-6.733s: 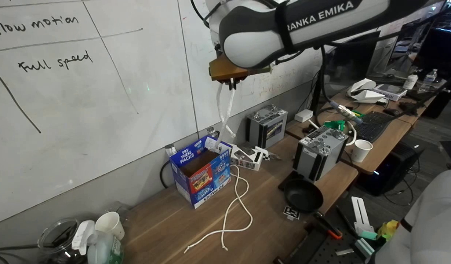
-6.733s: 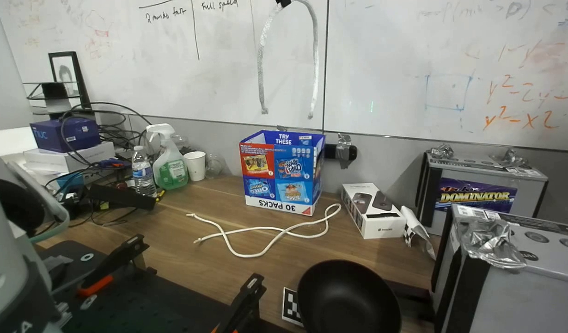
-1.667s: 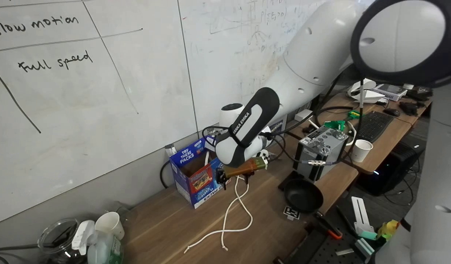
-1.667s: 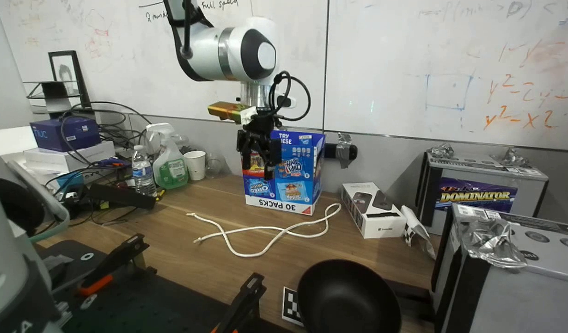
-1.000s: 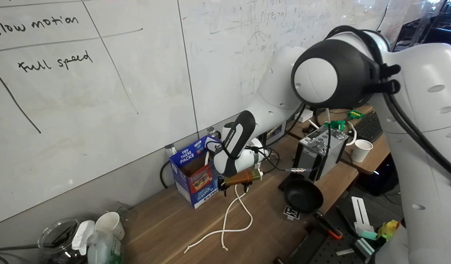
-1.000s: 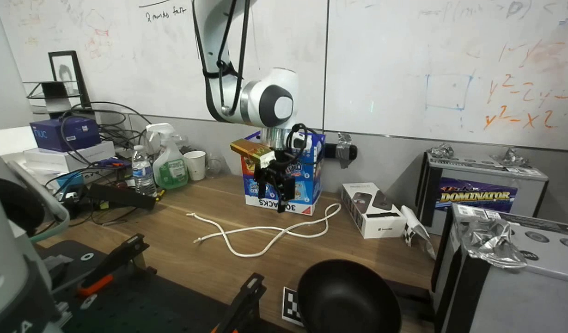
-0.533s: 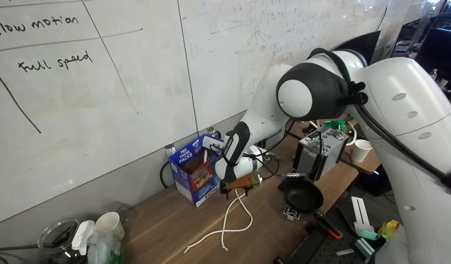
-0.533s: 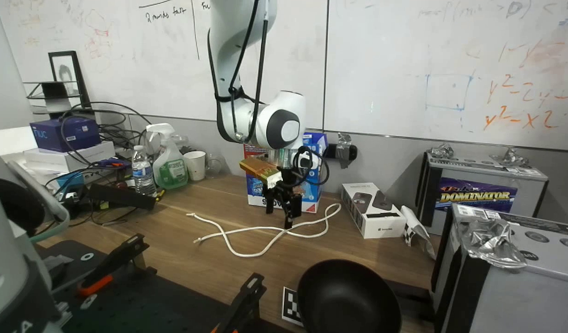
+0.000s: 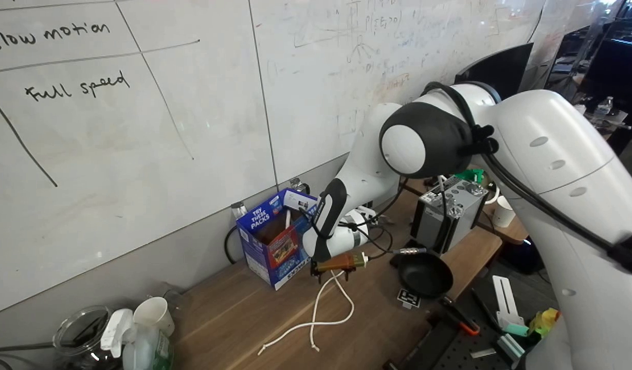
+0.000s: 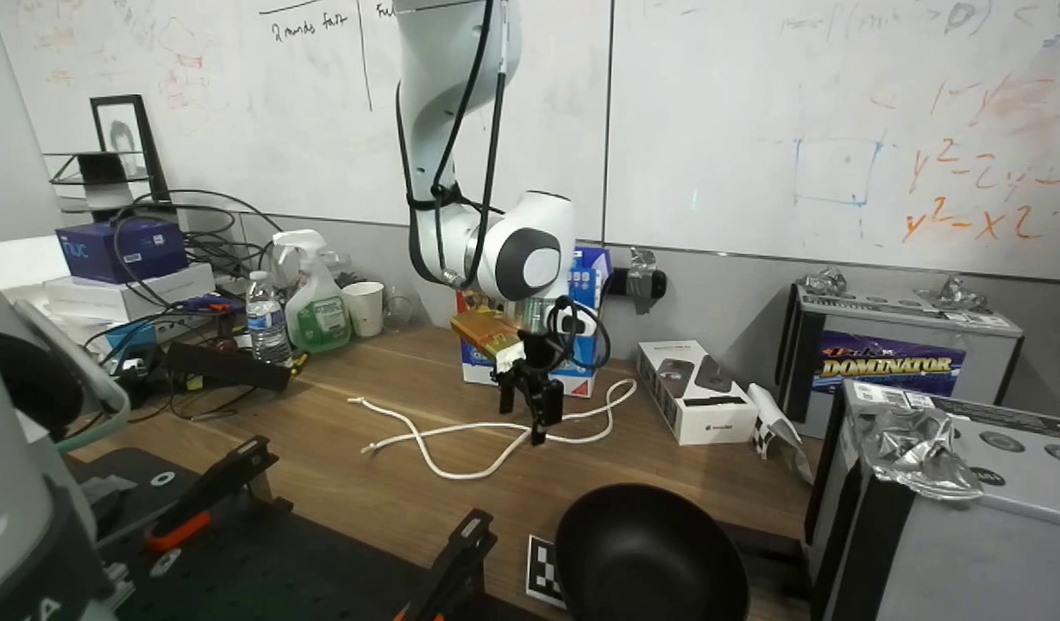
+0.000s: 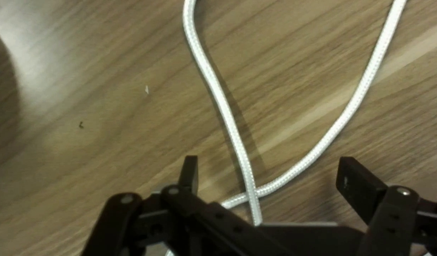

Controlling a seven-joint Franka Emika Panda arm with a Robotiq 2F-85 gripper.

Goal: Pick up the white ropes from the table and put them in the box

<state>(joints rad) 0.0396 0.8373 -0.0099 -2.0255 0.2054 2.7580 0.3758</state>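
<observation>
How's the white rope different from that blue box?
The white rope is thin and curving; the blue box is straight-edged. The rope is plain; the box is colourfully printed. The rope lies sprawled, crossing itself; the box stands open. Both rest on the table.

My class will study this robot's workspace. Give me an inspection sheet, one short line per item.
Surface: brown wood-grain table, with a tiny white fleck on it.
Job's things: white rope lies on the table, crossing itself; blue box stands near it, open-topped, a white strand showing inside.
Clutter: black pan, white carton, spray bottle, white cup.
Grippers: one gripper, open, the rope's crossing between its jaws in the wrist view; contact unclear.
Cables: black cables strapped along the arm; more tangled near the spray bottle.
Surroundings: whiteboard with handwriting; grey case marked DOMINATOR.
</observation>
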